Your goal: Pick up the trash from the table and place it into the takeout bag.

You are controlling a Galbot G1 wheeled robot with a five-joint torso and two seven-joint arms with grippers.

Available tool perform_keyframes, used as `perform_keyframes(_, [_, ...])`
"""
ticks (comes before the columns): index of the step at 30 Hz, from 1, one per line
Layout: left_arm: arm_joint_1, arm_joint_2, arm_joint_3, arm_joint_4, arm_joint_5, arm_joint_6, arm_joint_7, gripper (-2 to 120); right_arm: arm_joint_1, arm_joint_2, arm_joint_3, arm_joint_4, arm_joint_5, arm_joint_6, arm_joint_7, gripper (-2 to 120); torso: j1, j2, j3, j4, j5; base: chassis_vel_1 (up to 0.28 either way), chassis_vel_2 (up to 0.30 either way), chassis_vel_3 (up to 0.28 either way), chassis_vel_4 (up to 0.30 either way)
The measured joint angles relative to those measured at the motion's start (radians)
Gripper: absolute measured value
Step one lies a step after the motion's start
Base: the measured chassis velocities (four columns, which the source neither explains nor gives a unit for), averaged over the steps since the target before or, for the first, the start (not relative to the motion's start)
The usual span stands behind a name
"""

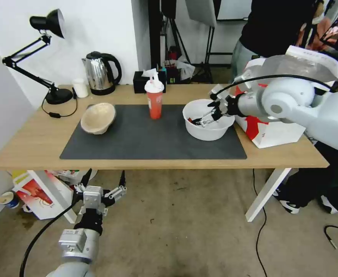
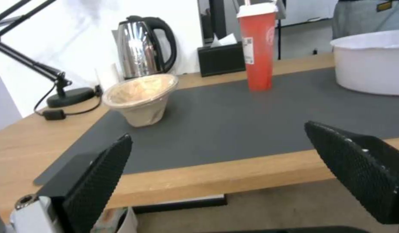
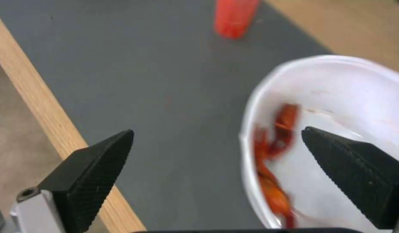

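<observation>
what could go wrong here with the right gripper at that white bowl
The right gripper is open over the near rim of the white bowl, one finger inside and one outside. Closing on the thin wall could flex it, so the bowl may slip or tip.

The red scraps lie loose inside; tilting the bowl on the way to the takeout bag could spill them onto the mat.

The bag's mouth sits behind the right arm, so the bowl may catch its edge.

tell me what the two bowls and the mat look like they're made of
White bowl: likely thin glossy plastic, with a smooth, shiny wall. Beige bowl: probably moulded pulp, matte and fibrous-looking. Dark grey mat: flat and matte, maybe rubber or felt; I can't tell which.
</observation>
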Motion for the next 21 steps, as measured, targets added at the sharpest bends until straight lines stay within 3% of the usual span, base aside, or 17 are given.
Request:
perform_keyframes(4, [0.000,0.000,0.000,0.000,0.000,0.000,0.000,100,0.025,0.074,-0.050,-0.078,0.012,0.000,0.006,100,0.000,0.000,0.000,-0.0010,0.0006,0.000,0.000,0.000,0.000])
perform_keyframes(21, [0.000,0.000,0.000,0.000,0.000,0.000,0.000,100,0.028,0.127,-0.066,-0.120,0.010,0.002,0.003,100,0.000,0.000,0.000,-0.0014,0.0003,0.000,0.000,0.000,0.000])
